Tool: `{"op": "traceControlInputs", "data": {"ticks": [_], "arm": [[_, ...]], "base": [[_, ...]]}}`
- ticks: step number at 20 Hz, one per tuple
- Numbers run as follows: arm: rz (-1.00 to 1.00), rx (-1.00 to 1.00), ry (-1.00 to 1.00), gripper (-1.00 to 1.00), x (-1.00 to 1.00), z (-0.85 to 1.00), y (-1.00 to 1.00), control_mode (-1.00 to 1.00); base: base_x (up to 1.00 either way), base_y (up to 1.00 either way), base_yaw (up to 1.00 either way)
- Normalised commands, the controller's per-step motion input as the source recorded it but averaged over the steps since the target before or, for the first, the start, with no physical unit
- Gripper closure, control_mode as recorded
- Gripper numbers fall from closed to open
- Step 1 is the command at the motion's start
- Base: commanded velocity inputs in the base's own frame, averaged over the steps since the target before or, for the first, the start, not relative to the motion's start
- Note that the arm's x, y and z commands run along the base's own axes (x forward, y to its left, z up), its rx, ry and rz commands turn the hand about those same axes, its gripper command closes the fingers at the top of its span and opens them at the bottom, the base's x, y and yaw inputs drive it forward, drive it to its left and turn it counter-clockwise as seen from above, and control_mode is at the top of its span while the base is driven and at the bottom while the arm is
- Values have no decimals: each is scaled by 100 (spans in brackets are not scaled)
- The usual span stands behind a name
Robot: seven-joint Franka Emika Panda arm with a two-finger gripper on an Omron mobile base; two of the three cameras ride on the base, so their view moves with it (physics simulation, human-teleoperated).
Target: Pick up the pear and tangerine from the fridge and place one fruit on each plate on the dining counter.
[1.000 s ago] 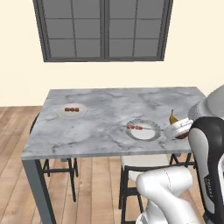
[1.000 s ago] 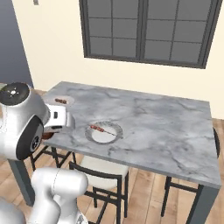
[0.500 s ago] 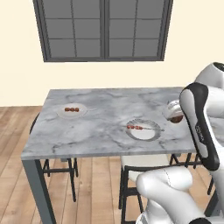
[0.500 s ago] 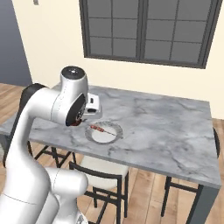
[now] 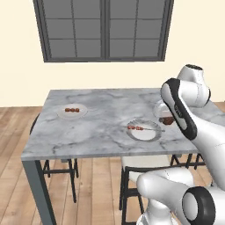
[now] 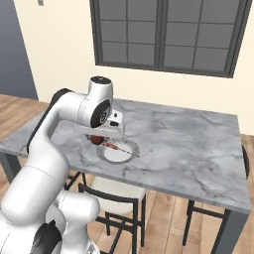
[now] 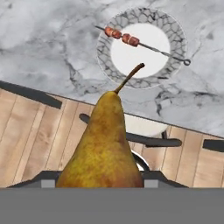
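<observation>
Marble dining counter (image 5: 101,118) w/ two plates (image 5: 144,130), dark window (image 5: 103,30) behind.

one pear (image 7: 105,144), two plates (image 5: 144,131), two skewers (image 5: 72,110)

The pincer (image 6: 99,140) holds a brownish pear (image 6: 95,140) just beside a plate (image 6: 118,150) bearing a skewer (image 6: 113,146).

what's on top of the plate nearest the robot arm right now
A thin skewer with reddish-brown meat pieces lies across the plate; no fruit rests on it. The pear, held in the claw, hides floor, chair, some counter and, with its stem, a bit of the plate.
</observation>
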Motion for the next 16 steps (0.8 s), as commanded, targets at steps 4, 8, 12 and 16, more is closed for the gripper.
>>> {"op": "traceControlInputs", "data": {"ticks": [4, 8, 12, 16], "arm": [[-11, -12, 12, 100, 37, -55, 0, -100], [-9, -11, 7, 100, 31, -42, 0, -100], [-6, -8, 4, 100, 35, -36, 0, -100], [-4, -2, 1, 100, 36, -29, 0, -100]], "base": [[0, 0, 0], [0, 0, 0], [0, 0, 0], [0, 0, 0]]}}
